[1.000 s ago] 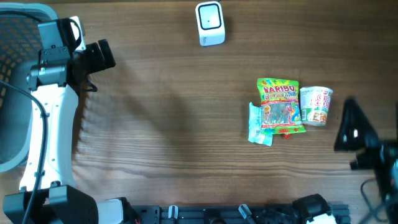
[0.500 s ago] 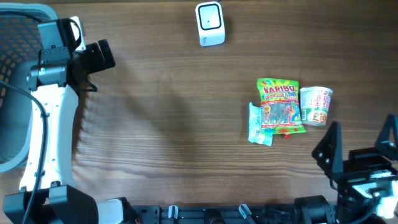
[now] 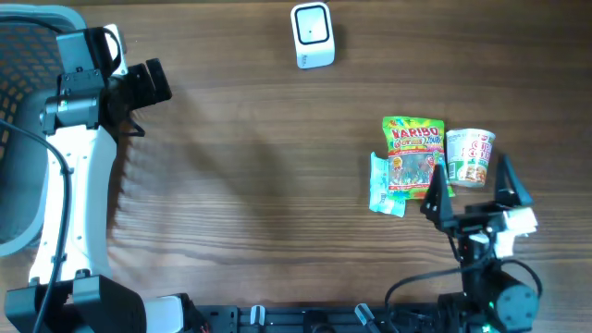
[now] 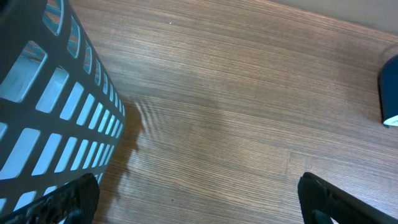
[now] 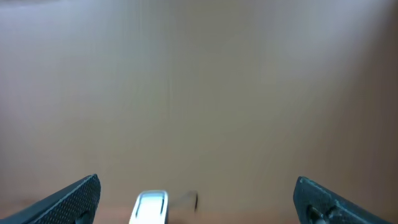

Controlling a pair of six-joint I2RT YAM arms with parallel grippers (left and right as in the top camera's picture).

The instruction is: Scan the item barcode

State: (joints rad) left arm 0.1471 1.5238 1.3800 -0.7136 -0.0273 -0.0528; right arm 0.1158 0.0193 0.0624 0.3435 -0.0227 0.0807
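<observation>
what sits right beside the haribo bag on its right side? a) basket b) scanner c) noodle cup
c: the noodle cup stands next to the haribo bag on its right, while the scanner and basket lie far off.

- Tabletop (image 3: 277, 203): brown wood grain, matt.
- Candy bag (image 3: 415, 155), at 3 o'clock: glossy plastic film.
- Scanner (image 3: 312, 35), at 12 o'clock: smooth white plastic.
- Basket (image 4: 43, 99): dark slotted plastic.

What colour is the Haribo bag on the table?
The Haribo bag is mainly bright green, with red lettering; best seen overhead.
</observation>
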